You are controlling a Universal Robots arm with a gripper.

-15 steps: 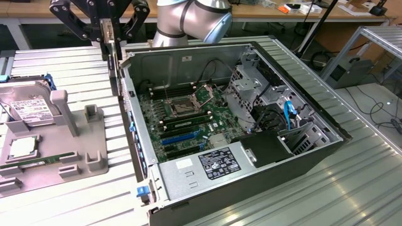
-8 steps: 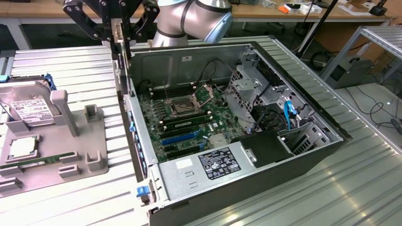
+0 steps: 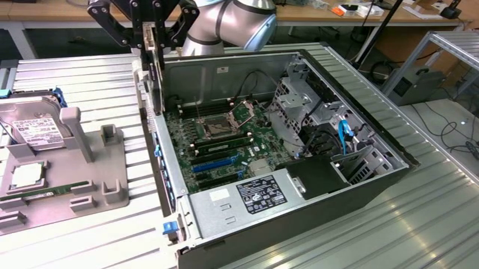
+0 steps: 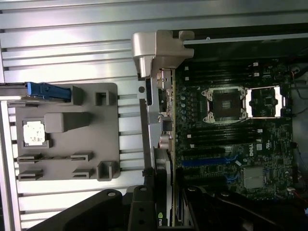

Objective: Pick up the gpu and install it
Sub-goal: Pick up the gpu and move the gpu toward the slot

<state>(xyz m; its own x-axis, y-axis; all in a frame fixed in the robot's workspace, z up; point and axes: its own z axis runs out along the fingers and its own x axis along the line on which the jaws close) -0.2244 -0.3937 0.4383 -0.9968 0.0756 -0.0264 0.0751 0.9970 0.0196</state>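
The black two-fingered tool (image 4: 163, 195) was clenched on the gpu (image 4: 162, 163), a thin flat card seen edge-on. In the exterior view the card hung upright over the left wall of the open black computer case (image 3: 359, 185). Beside it the green motherboard (image 3: 217, 140) with blue slots (image 3: 213, 165) lay uncovered, with free room above. The tool's upper part was cut off, and the card's gripped end showed between its fingers.
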